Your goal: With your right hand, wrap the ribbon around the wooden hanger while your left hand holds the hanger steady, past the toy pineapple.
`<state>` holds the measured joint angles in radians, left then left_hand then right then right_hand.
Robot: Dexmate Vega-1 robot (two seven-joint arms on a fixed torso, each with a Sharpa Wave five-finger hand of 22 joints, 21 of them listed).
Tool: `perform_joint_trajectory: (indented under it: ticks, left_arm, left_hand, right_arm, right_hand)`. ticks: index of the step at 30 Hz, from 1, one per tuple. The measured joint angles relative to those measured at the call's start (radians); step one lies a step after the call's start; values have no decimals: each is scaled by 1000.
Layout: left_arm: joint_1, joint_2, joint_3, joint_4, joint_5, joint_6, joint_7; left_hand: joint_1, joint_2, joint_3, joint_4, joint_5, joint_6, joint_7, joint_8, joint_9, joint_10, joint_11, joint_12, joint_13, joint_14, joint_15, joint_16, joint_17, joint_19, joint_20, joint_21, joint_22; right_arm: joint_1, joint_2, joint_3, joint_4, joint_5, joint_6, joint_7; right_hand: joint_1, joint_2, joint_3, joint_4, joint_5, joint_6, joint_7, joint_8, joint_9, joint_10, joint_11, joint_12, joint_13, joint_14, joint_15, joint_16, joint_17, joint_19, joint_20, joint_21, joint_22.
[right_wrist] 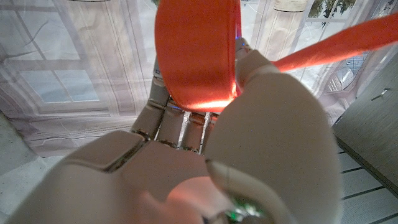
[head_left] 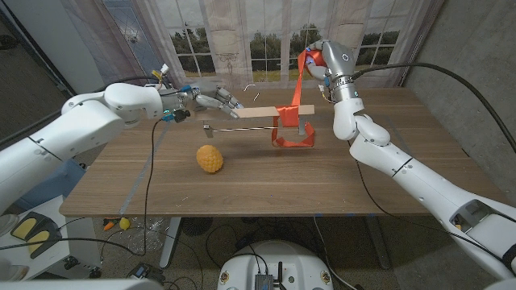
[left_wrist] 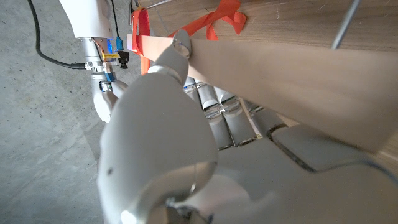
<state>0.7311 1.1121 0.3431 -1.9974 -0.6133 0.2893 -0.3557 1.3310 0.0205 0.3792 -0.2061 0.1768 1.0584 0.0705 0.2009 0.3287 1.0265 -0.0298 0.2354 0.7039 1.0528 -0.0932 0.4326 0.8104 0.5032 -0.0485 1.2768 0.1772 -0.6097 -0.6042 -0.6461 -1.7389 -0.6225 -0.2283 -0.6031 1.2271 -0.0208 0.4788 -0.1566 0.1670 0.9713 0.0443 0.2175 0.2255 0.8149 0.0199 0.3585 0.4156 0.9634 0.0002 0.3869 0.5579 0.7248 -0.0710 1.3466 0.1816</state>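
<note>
Both arms are built of smooth, rounded white shells joined by darker grey seams, with black cables running loose alongside them. The left hand (head_left: pixel 216 101) has pale grey segmented fingers (left_wrist: pixel 224 121) and a broad glossy silver-grey back, and just behind it the wrist carries small blue and yellow connectors and thin wires. The right hand (head_left: pixel 317 58) has the same silver-grey shell, with a metallic silver collar behind its wrist.
</note>
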Motion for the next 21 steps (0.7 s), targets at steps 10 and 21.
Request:
perform_joint_trajectory:
  ticks: [10,21]
  left_arm:
    - [-30,-6,32,-7,59,62,35]
    - [-60,-17,62,-19,146,107,86]
  left_hand:
    - [0,0,0,0,0,0,0,3,-1,1,1,0,0,0,0,0,0,0,0,2,0]
    - [0,0,0,0,-1,0,0,3,-2,1,1,-5,3,2,2,-3,0,0,0,8,0]
  right_arm:
    - [5,-5,2,-34,-33,51,0]
    - [-39,-23,24,-110,-81,87,-13]
  right_hand:
    - [0,0,1,-1,3,0,0,-2,0,0,0,-2,0,2,2,0,1,-2,-2,0,0]
    - [1,-1,3,-3,3,0,0,-3,0,2,2,-2,5,2,2,-4,6,-6,2,4,0]
